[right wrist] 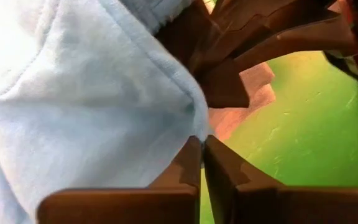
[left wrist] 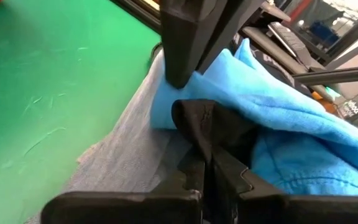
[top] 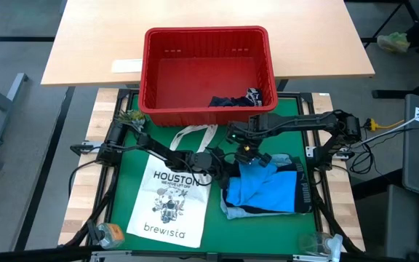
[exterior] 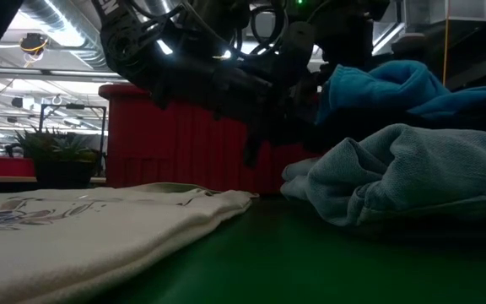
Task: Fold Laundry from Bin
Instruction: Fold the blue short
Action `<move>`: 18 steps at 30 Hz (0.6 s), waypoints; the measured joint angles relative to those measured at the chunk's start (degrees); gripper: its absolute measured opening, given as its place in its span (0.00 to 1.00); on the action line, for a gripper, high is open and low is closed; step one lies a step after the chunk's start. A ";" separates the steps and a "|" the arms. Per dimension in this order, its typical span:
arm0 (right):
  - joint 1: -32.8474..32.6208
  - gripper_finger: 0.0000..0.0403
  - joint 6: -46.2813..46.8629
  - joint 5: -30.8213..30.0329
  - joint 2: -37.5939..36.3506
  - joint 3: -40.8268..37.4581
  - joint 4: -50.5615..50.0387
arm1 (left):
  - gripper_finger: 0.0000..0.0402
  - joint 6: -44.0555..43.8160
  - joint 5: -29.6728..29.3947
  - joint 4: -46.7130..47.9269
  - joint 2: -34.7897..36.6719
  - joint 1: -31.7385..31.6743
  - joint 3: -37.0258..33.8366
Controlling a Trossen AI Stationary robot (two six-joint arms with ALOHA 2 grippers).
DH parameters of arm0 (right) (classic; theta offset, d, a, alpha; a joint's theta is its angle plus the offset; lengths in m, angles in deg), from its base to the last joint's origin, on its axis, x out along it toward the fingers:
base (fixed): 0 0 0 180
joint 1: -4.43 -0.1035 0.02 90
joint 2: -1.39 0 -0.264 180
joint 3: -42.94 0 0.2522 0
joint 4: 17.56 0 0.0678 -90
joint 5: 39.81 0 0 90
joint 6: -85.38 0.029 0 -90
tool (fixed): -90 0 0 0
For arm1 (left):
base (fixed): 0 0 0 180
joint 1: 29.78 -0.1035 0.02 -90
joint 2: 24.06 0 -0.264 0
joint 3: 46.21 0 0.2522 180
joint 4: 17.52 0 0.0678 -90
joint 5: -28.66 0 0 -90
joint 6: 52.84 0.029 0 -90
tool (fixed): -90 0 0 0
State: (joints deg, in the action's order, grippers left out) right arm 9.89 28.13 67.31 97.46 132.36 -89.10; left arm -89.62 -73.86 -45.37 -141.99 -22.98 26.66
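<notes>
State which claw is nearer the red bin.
Right. The right claw sits just in front of the red bin, at the blue shirt; the left claw is farther from the bin.

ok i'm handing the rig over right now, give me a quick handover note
Left gripper: shut on a dark garment at the clothes pile.
Right gripper: shut on the bright blue garment, right beside the left one.
Pile on the green mat: bright blue on top, light blue denim beneath.
Red bin: a dark garment or two remain in its corner.
White tote bag lies flat on the mat.
Done: most laundry is out of the bin. Left: nothing looks neatly folded yet.
</notes>
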 joint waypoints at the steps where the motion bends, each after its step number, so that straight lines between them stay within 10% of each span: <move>1: -0.24 0.02 -0.01 -0.13 0.00 0.02 -0.40 | 0.01 0.01 0.00 0.22 0.00 -0.05 0.00; 18: -16.18 0.00 14.79 -13.29 0.02 4.80 -22.10 | 0.30 1.39 0.70 0.47 0.31 -1.72 0.00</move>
State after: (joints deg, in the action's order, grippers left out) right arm -6.29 42.92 54.02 97.48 137.17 -111.20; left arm -88.23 -73.16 -44.90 -141.68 -24.70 26.66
